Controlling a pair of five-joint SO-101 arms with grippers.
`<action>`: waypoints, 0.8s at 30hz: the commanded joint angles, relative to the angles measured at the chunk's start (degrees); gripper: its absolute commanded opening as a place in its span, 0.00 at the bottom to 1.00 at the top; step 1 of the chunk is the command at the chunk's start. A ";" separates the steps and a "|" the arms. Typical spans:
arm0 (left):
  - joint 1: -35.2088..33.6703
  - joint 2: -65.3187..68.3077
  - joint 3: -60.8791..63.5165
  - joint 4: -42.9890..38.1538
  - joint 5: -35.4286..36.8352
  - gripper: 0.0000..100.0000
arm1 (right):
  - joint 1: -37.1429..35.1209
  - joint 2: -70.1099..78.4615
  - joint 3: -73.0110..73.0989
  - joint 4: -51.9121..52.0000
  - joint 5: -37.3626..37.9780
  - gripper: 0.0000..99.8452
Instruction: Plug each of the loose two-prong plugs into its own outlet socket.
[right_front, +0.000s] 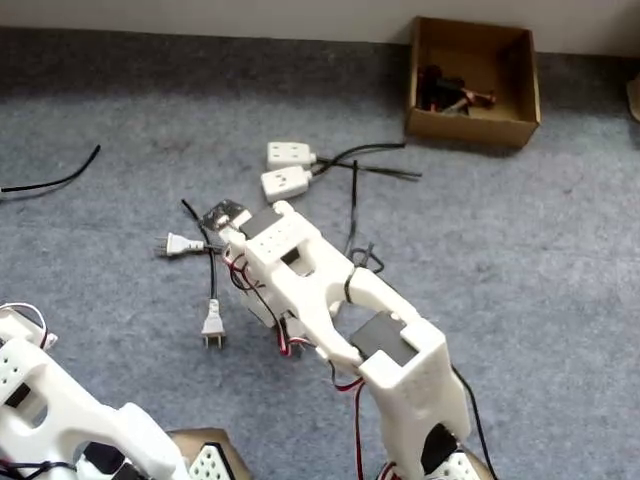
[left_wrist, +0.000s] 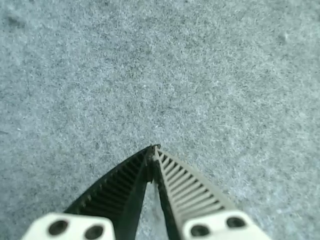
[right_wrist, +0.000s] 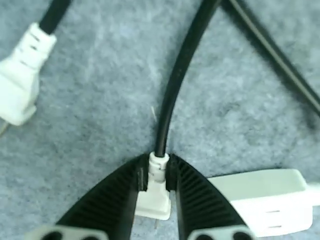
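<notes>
My right gripper (right_wrist: 156, 162) is shut on a white two-prong plug (right_wrist: 154, 197) with a black cord (right_wrist: 182, 65) running away from it. A white outlet socket (right_wrist: 267, 200) lies close beside that plug, and a second white plug (right_wrist: 17, 90) lies farther off on the carpet. From above, the right arm (right_front: 300, 270) stretches to a spot just below two white sockets (right_front: 290, 153) (right_front: 285, 183). Loose plugs (right_front: 178, 244) (right_front: 212, 325) lie left of it. My left gripper (left_wrist: 152, 150) is shut on nothing, over bare carpet at the near left.
A cardboard box (right_front: 470, 80) holding small parts stands at the back right. Black cords (right_front: 370, 160) trail right from the sockets, and a stray black cable (right_front: 50, 182) lies at the far left. Grey carpet covers the floor.
</notes>
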 joint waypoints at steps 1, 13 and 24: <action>1.19 -1.36 -0.40 -0.79 0.44 0.01 | 0.57 0.04 -0.66 1.45 -2.73 0.05; 1.19 -1.36 -0.40 -0.79 0.44 0.01 | 0.57 -0.04 -0.66 1.45 -13.54 0.05; 0.75 -1.36 -0.40 -0.79 0.44 0.01 | 2.77 -0.22 -5.58 3.65 -13.54 0.05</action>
